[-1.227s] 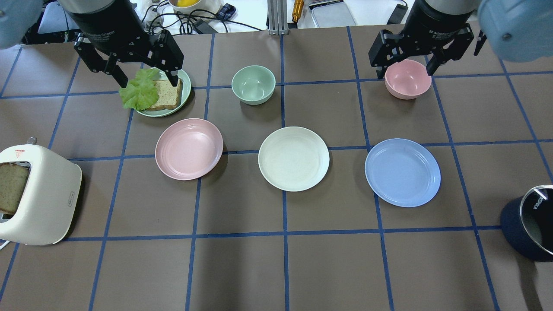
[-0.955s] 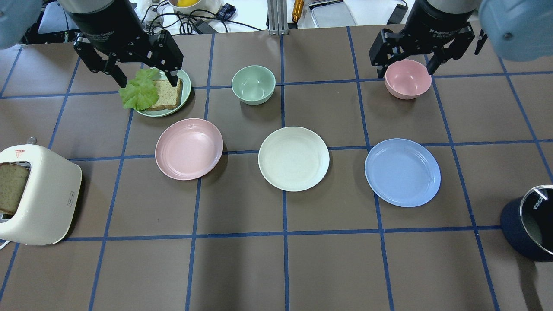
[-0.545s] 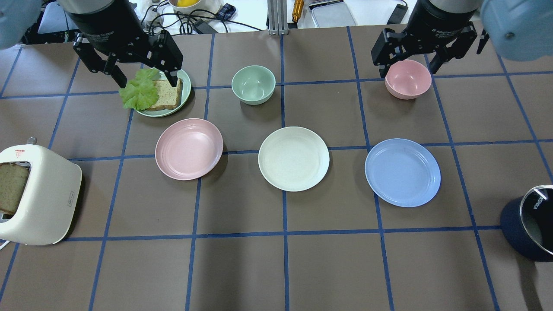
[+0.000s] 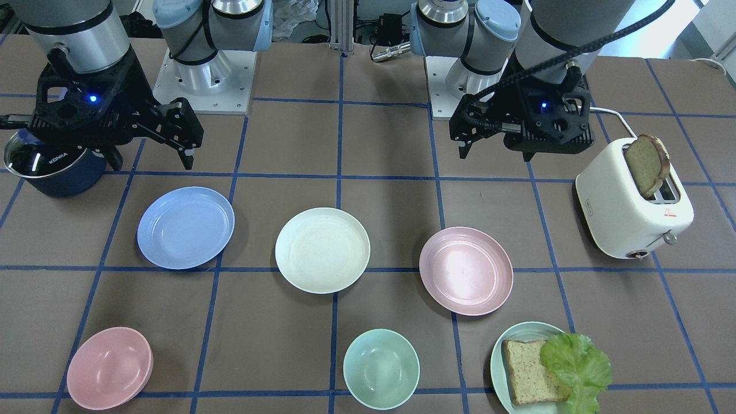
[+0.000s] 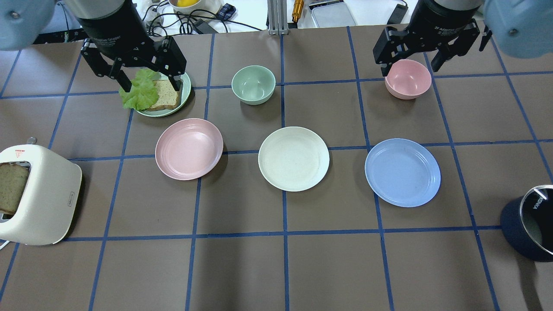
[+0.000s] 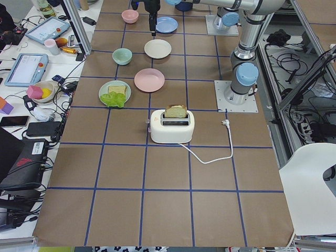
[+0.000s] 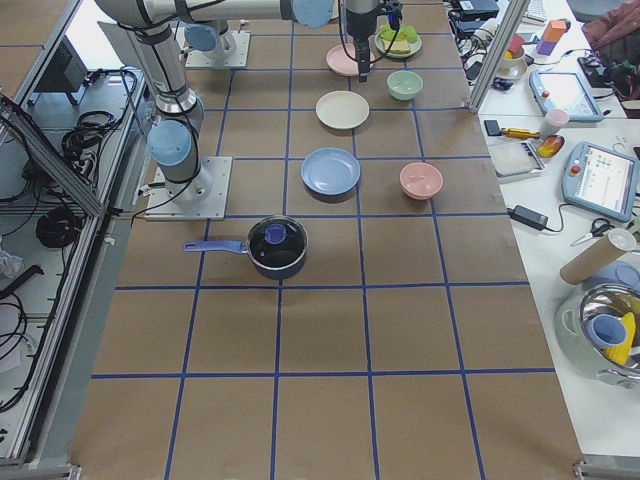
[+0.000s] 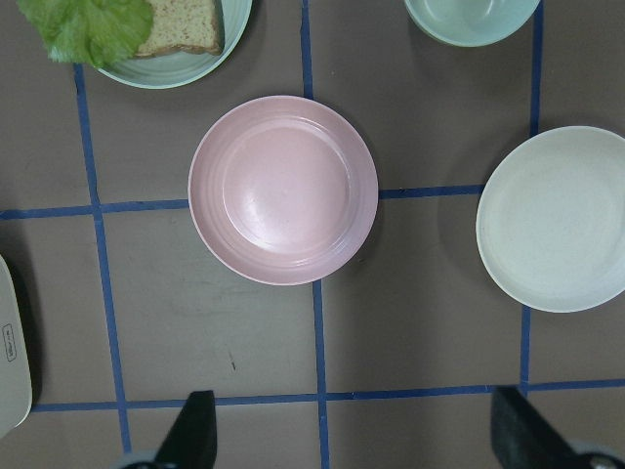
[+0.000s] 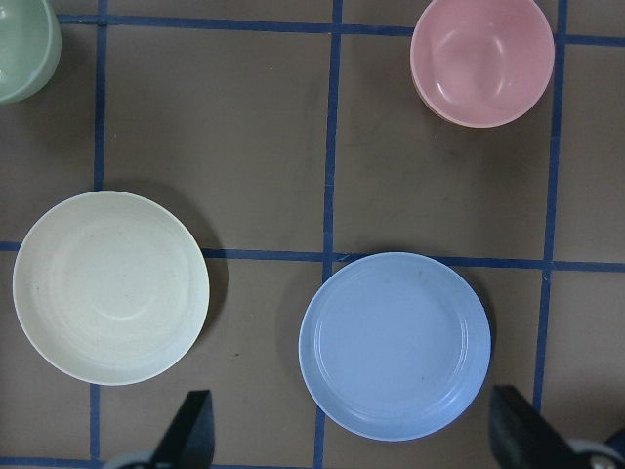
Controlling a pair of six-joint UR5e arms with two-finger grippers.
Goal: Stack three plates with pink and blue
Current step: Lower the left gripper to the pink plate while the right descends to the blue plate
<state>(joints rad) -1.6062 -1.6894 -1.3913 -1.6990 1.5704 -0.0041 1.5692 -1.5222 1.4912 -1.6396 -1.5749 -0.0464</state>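
L hand (image 5: 151, 85), R hand (image 5: 408, 69) spread wide, empty — pot (image 5: 518, 229) partly cut off.

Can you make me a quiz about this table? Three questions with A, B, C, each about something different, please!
1. Which plate lies between the other two?
A. pink plate
B. cream-white plate
C. blue plate

2. How many small bowls are on the table?
A. one
B. two
C. four

3. What is the left tool doing?
A. open, holding nothing
B. shut on a plate
C. shut on bread

Answers:
1 B, pink and blue lie on either side of it.
2 B, a pink bowl and a mint-green bowl.
3 A, its jaws stand wide apart, empty.
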